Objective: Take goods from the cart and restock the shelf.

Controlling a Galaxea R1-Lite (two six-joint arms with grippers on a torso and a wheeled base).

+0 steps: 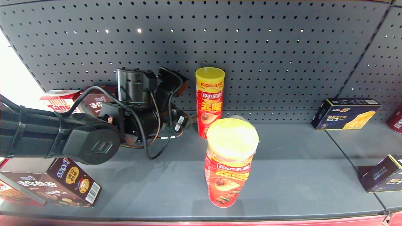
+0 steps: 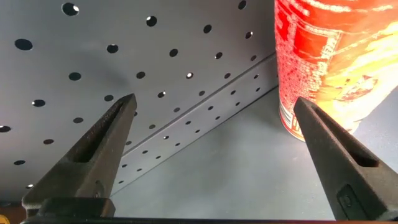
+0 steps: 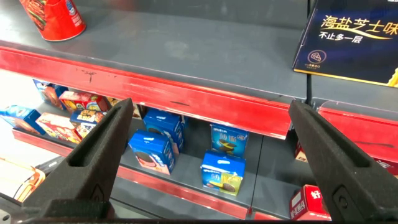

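Nearest, the right gripper (image 3: 211, 106) hangs below and in front of the shelf's red lip (image 3: 186, 93), jaws spread wide and empty. On the shelf (image 1: 298, 175) the front can (image 1: 230, 163) stands upright near the front edge, its yellow lid under loose film. Farther back, the left arm lies along the shelf with the left gripper (image 2: 214, 102) open and holding nothing. The back can (image 1: 209, 100) stands upright just beside one finger (image 2: 329, 149), close to the pegboard (image 1: 267, 47). From the wrist view I cannot tell whether that finger touches the can or only passes in front of it. Both cans look placed, so the step in hand is probably to clear the left arm and fetch more goods. To do it well, keep the jaws wide and draw the gripper straight back along its own line, away from the back can. A sideways sweep could tip that tall, narrow can. Mind the wrist's loose cables (image 1: 157, 144), which hang close to the shelf. Lift a little before turning, so the arm passes above the cookie box (image 1: 62, 185) at the front left and well clear of the front can.
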